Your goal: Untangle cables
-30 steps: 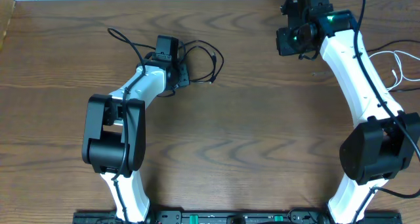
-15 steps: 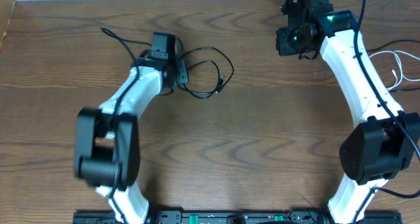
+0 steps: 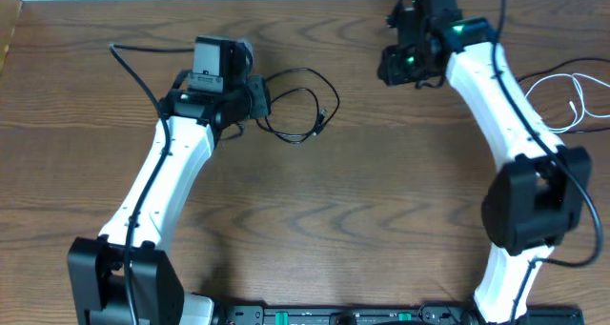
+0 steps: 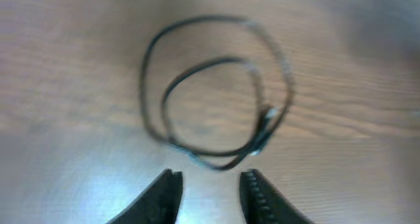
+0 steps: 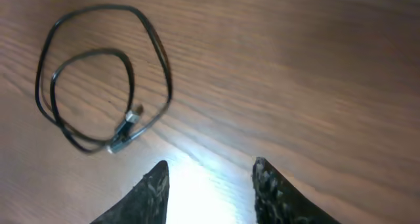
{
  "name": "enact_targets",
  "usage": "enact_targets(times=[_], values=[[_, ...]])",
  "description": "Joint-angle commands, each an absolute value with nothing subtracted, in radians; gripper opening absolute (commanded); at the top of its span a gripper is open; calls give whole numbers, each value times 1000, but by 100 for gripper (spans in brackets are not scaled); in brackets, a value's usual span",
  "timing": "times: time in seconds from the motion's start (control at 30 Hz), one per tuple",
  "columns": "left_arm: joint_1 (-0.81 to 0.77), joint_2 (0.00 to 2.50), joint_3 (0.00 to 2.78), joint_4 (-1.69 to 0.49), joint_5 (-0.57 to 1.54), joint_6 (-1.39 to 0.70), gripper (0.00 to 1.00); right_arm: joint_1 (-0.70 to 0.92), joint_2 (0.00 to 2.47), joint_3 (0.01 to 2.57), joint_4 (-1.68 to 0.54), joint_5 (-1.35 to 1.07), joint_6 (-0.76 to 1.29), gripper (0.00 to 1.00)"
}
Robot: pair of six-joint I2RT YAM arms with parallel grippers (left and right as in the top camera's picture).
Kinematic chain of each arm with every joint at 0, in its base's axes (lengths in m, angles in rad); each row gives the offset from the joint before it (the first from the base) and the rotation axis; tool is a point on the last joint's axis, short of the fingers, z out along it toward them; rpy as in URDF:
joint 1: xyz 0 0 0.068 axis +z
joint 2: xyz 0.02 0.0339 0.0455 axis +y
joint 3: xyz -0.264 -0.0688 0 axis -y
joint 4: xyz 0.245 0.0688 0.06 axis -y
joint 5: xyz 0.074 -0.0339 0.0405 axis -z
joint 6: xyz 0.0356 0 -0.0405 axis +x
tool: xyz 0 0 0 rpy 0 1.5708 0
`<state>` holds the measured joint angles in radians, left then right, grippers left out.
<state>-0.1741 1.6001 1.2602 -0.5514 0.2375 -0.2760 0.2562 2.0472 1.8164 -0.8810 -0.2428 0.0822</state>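
The black cable lies in two loose loops on the counter, toward 12 o'clock in the overhead view and just at 3 o'clock of the left claw. That claw stands parted and empty (its wrist view is blurred). The right claw, near 1 o'clock, is likewise spread, holding nothing. A white cable sits at the counter's 3 o'clock edge.

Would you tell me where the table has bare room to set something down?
The broad middle, between the left arm and right arm, is bare. Crowded around the black cable by the left arm's tip and the white cable at the right edge.
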Motion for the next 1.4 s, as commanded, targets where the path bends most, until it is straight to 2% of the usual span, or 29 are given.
enact_targets(times=[0.0,0.07,0.2,0.47,0.7,0.97,1.1,1.37], values=[[-175,1621,1259,-609,110,-271,37,298,2117,1817,-785,-291,73,37],[-175,1621,1259,-637,102,-271,37,321,2151,1817,-700,-290,20,37],[-175,1621,1259,-678,95,-271,37,369,2222,1817,-597,-282,-42,44],[-173,1620,1259,-736,-17,-272,38,463,2328,1817,-537,-271,-39,44],[-173,1619,1259,-749,-16,-271,37,516,2370,1817,-472,-99,-38,45],[-174,1619,1259,-752,-15,-272,38,524,2373,1817,-448,-30,-38,41],[-174,1619,1259,-756,-11,-272,38,519,2373,1817,-377,60,-39,42],[-174,1619,1259,-762,-12,-272,37,493,2381,1814,-364,65,-38,42]])
